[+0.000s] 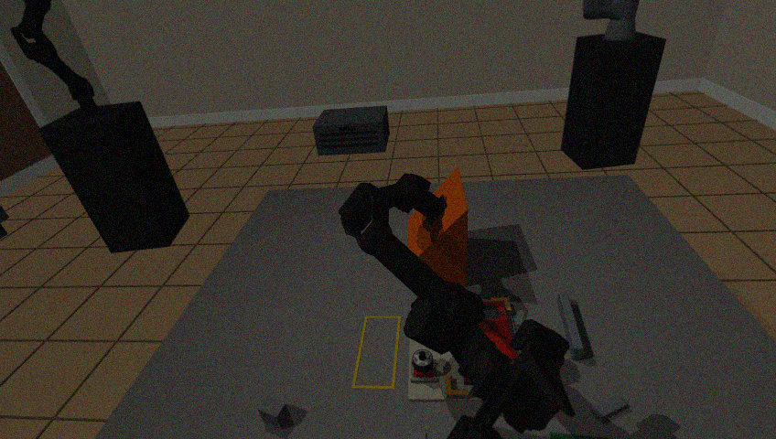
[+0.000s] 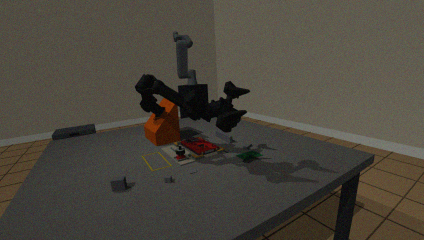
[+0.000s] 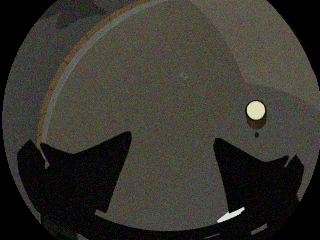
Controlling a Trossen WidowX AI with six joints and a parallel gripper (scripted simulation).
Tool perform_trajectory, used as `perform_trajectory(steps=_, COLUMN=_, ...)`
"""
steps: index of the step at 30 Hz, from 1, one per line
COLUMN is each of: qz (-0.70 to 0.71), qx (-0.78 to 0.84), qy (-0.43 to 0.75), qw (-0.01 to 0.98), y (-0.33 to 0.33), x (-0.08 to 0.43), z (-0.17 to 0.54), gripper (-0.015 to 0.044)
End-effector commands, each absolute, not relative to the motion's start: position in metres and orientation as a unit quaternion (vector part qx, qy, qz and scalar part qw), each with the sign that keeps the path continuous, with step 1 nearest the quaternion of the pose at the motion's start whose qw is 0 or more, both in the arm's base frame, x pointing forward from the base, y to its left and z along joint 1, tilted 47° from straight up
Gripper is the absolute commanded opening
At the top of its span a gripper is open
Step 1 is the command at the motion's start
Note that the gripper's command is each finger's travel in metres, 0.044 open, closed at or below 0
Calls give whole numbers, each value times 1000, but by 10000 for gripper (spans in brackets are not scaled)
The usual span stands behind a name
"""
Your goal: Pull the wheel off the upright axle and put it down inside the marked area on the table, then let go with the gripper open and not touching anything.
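The wheel (image 1: 422, 358) was seen seated on its upright axle, on a small red base atop a pale board (image 1: 425, 389) on the table (image 1: 272, 305); in the exterior view the wheel (image 2: 180, 150) appeared dark and still mounted. Just beside the board, the yellow-outlined marked area (image 1: 376, 352) was seen on the table surface with nothing lying in it. A red plate (image 2: 198, 145) was positioned on the board beside the wheel, and an orange block (image 2: 163, 126) farther back. The end effector (image 2: 239, 102) was held high above the table, well apart from the wheel, its fingers spread wide and released, with nothing grasped between them.
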State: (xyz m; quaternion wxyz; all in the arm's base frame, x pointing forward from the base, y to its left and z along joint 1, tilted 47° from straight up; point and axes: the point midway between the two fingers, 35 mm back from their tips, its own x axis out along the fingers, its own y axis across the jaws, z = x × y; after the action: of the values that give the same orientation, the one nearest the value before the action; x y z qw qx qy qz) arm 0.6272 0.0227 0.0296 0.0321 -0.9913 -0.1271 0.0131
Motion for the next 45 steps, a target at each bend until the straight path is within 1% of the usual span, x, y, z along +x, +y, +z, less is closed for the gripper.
perform_trajectory(steps=1, qz=17, qx=-991, qy=-125, qw=40, y=22, x=627, z=29, gripper=374)
perform_trajectory(steps=2, qz=27, qx=-990, qy=-120, qw=64, y=21, x=627, z=27, gripper=348)
perform_trajectory(steps=4, qz=63, qx=-982, qy=-95, qw=150, y=17, x=628, z=21, gripper=300)
perform_trajectory(steps=9, qz=139, qx=-918, qy=-4, qw=372, y=5, x=623, z=4, gripper=300)
perform_trajectory(steps=14, qz=174, qx=-801, qy=112, qw=561, y=-7, x=610, z=-12, gripper=300)
perform_trajectory(steps=18, qz=168, qx=-681, qy=212, qw=680, y=-16, x=595, z=-24, gripper=300)
perform_trajectory(steps=22, qz=131, qx=-546, qy=309, qw=768, y=-26, x=575, z=-33, gripper=300)
perform_trajectory(steps=27, qz=44, qx=-369, qy=414, qw=831, y=-38, x=546, z=-40, gripper=300)
perform_trajectory(steps=31, qz=-28, qx=-268, qy=469, qw=841, y=-46, x=522, z=-42, gripper=300)
perform_trajectory(steps=38, qz=-166, qx=-110, qy=514, qw=835, y=-57, x=487, z=-40, gripper=300)
perform_trajectory(steps=45, qz=-318, qx=24, qy=515, qw=796, y=-69, x=448, z=-31, gripper=300)
